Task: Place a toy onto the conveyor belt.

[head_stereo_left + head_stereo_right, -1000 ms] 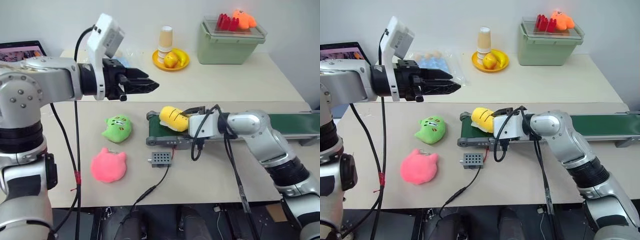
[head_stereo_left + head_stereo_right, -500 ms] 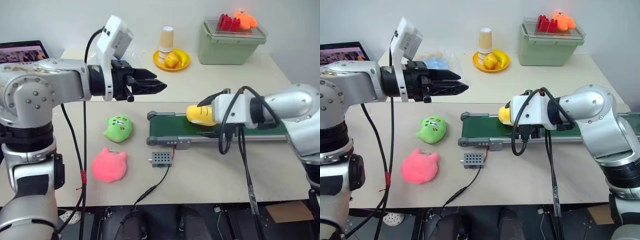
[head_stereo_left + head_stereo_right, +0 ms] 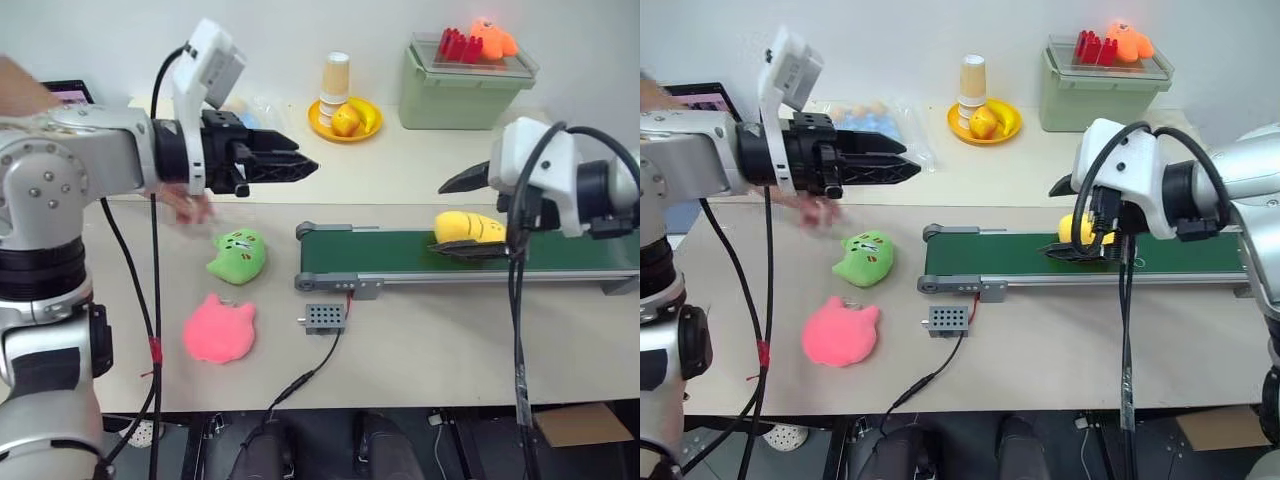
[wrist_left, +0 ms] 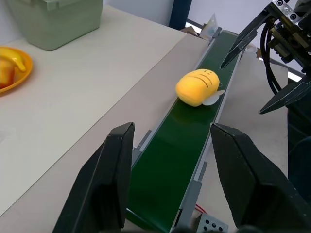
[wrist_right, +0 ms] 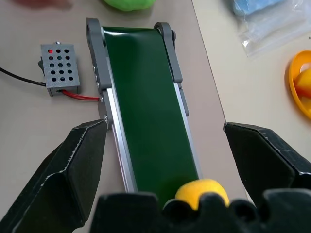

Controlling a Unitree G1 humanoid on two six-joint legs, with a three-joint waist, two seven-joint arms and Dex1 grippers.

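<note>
Lying on the dark green conveyor belt (image 3: pixel 380 253), the rounded yellow toy (image 3: pixel 468 227) shows dark stripes; both grippers, left (image 3: pixel 305 167) and right (image 3: pixel 455 215), gape empty

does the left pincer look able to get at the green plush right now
Probably yes: the left pincer hangs open above the table, the green plush lies uncovered just below, though a person's hand reaches in nearby.

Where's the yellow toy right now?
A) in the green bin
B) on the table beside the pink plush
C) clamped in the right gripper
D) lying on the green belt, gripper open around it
D: the yellow toy lies on the conveyor belt, with the right gripper spread open and clear of it.
</note>
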